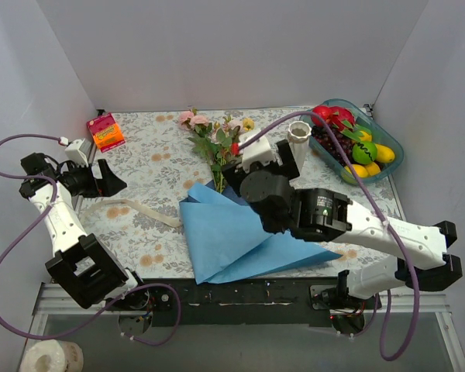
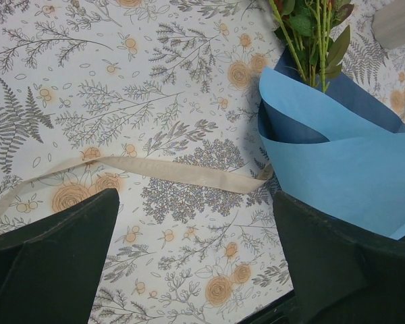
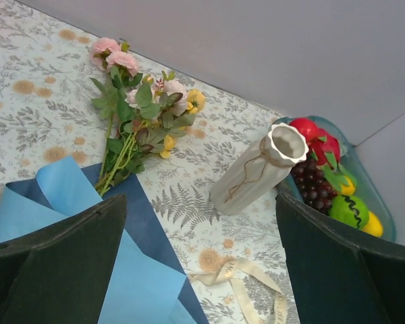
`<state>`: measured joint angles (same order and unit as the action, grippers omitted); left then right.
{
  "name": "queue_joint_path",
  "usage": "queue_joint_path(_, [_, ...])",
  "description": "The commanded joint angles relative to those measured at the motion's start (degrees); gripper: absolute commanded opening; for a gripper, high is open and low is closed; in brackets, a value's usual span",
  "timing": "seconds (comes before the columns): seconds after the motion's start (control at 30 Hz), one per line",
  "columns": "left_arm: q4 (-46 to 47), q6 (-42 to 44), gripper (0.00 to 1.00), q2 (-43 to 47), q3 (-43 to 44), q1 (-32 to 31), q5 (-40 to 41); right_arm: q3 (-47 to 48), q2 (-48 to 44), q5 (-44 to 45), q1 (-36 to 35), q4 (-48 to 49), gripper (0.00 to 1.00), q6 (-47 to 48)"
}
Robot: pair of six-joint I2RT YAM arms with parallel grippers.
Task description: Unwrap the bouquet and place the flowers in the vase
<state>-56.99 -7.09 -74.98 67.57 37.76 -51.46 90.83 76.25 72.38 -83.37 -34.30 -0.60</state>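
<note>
– Top external view: where is the bouquet (image 1: 215, 155) found?
– Mid-table (image 1: 139, 147), with the flowers (image 1: 209, 128) pointed away and the stems lodged in the loosened blue paper (image 1: 232, 232). The ribbon (image 1: 139, 209) is laid apart, leftward. The vase (image 1: 299, 138) is stood beside the fruit basket (image 1: 399, 155).
– And the jaws?
– The left gripper (image 2: 196, 263) and right gripper (image 3: 202, 256) are both spread wide, and nothing is held.
– What might be spoiled?
– The paper could be dragged along if caught stems are pulled. The vase could be toppled if the right gripper bumps it.

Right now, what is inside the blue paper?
Green stems of the flowers enter the paper at its open fold; the blooms lie outside. The stem ends are covered.
</note>
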Motion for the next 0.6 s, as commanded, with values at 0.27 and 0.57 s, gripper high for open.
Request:
queue_joint_path(0.27, [0.0, 0.8, 0.98, 2.6, 1.6, 0.3, -0.7, -24.7, -9.7, -34.0, 20.6, 1.1, 0.98, -25.9])
queue_joint_path(0.57, [-0.3, 1.4, 0.98, 3.1, 0.9, 0.3, -0.9, -45.4, -22.2, -42.7, 26.7, 5.3, 0.98, -34.6])
